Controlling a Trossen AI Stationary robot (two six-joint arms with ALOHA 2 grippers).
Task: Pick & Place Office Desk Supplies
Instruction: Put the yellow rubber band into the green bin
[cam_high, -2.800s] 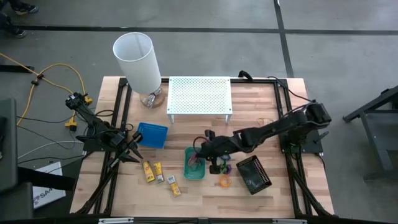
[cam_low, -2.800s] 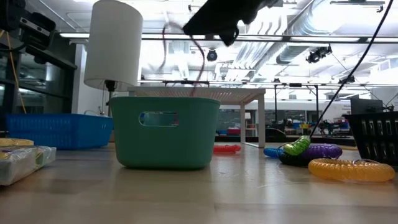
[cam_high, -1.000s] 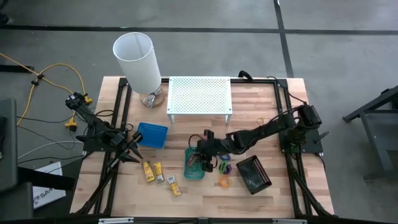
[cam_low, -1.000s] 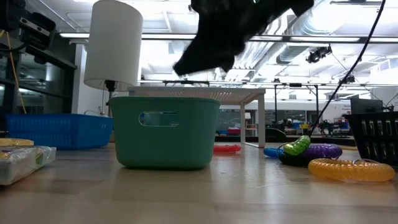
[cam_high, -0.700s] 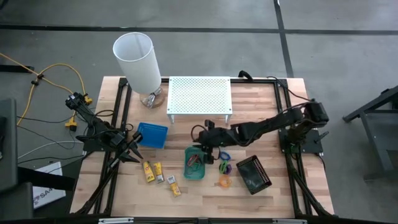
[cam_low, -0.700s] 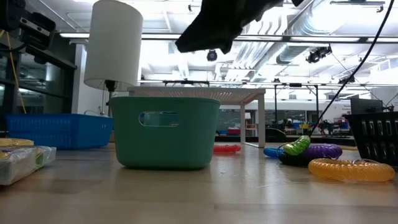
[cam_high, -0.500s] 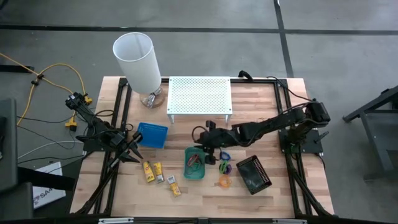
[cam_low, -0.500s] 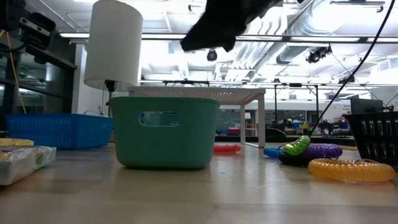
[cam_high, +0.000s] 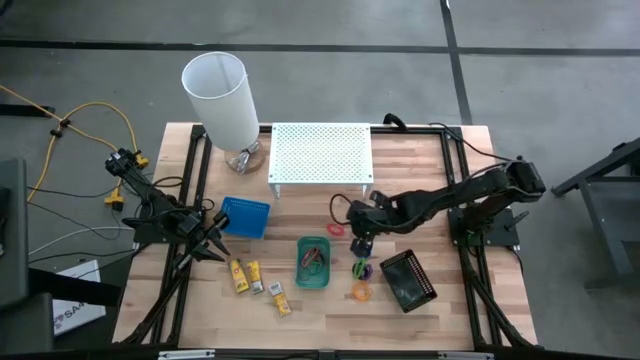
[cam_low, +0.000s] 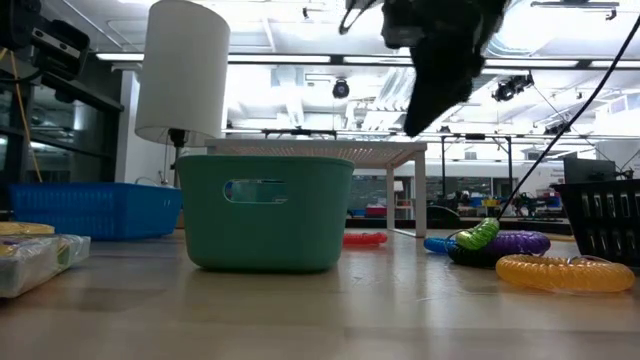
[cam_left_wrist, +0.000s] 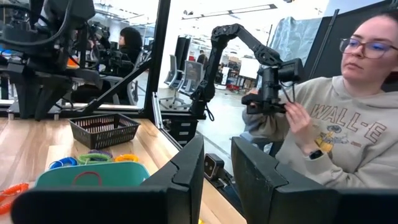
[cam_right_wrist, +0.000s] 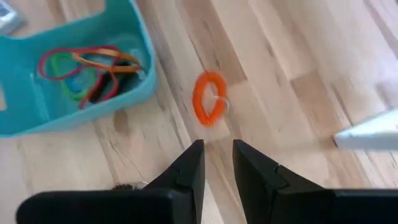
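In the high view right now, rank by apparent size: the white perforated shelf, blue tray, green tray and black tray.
1. White perforated shelf, clearly largest.
2. Blue tray and black tray: too alike to rank.
3. Green tray, slightly smaller.

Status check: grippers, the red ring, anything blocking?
Right gripper empty, slightly open, near red ring. Left gripper parked at table's left. Ring loose beside green tray. Nothing blocking.

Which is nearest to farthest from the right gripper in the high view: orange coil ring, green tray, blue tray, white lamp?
From the right gripper:
1. Green tray, just beside it.
2. Orange coil ring, next, toward the table's front.
3. Blue tray, on the left arm's side.
4. White lamp, far back-left corner.
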